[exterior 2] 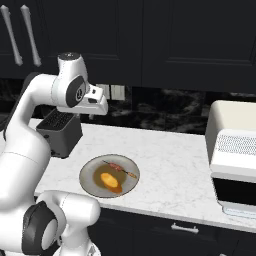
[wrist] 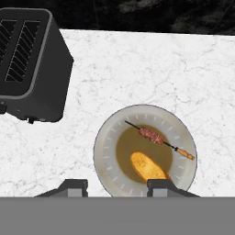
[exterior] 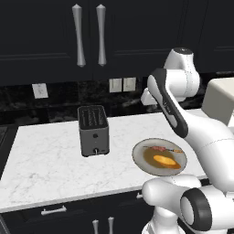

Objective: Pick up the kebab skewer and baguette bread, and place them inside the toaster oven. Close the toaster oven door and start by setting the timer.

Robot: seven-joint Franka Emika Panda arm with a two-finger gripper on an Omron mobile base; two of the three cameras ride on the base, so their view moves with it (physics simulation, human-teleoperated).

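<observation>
We see the plate (wrist: 104, 151) near the front edge of the worktop (wrist: 137, 64), with the skewer (wrist: 152, 135) lying across its back half and the bread (wrist: 148, 166) just in front of it, the two close but apart. The toaster (wrist: 27, 64) stands toward the worktop's left, well apart from the plate. The oven (exterior 2: 234, 150) sits at the right end. Our tool (wrist: 117, 185) hangs above the plate, holding nothing, its fingertips (wrist: 73, 186) partly spread with the bread near the right one
</observation>
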